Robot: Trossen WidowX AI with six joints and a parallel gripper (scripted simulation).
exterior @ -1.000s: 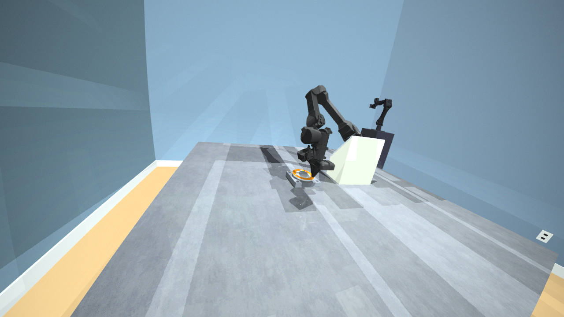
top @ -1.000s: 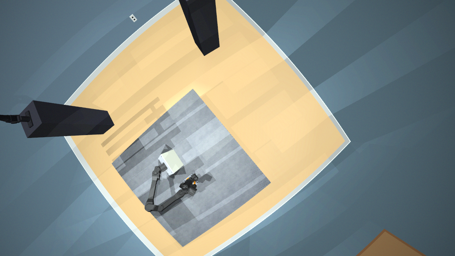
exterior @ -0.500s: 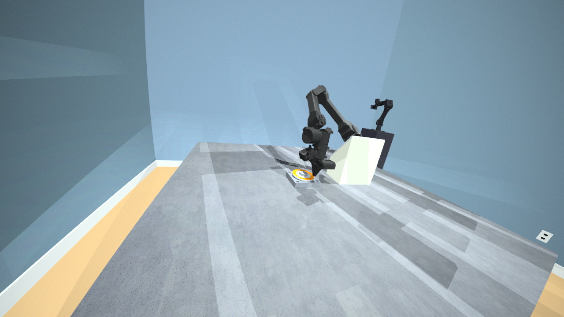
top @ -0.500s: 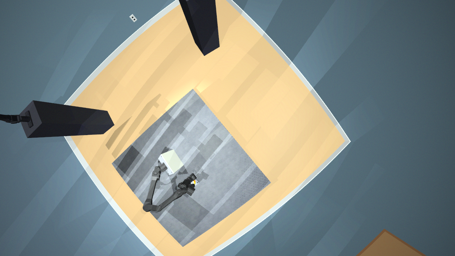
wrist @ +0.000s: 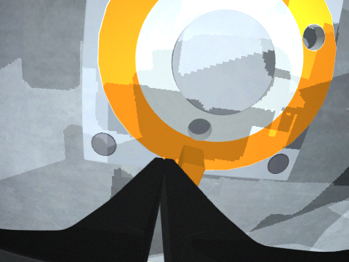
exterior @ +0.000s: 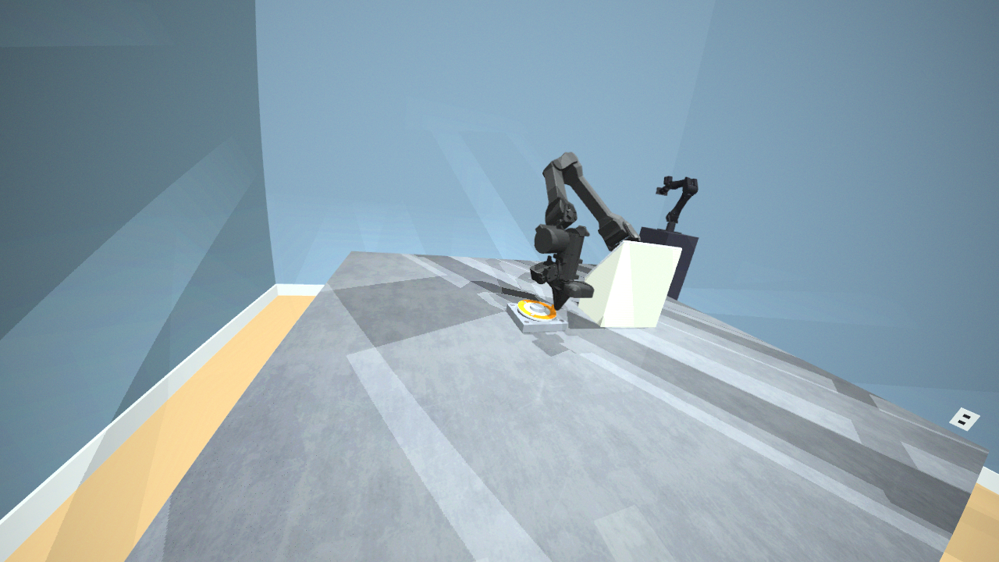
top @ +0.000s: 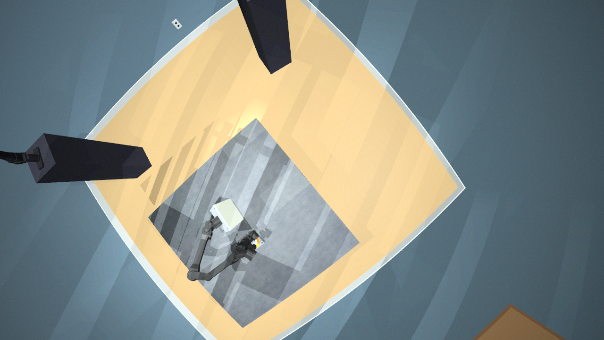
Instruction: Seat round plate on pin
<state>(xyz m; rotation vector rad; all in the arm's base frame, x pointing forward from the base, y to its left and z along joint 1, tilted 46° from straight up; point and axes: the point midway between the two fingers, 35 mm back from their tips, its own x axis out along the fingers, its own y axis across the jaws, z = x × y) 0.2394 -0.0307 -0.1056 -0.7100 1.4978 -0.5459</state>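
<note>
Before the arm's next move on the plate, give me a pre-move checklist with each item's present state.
1. Gripper shut, nothing held: ok.
2. Fingertips beside the orange tab, placed to push it: ok.
3. Plate seated around the post: ok.
4. Pin inside the hole by the tab: cannot tell.
5. Plate flat on the base: cannot tell.
6. Robot not touching the plate: cannot tell.
</note>
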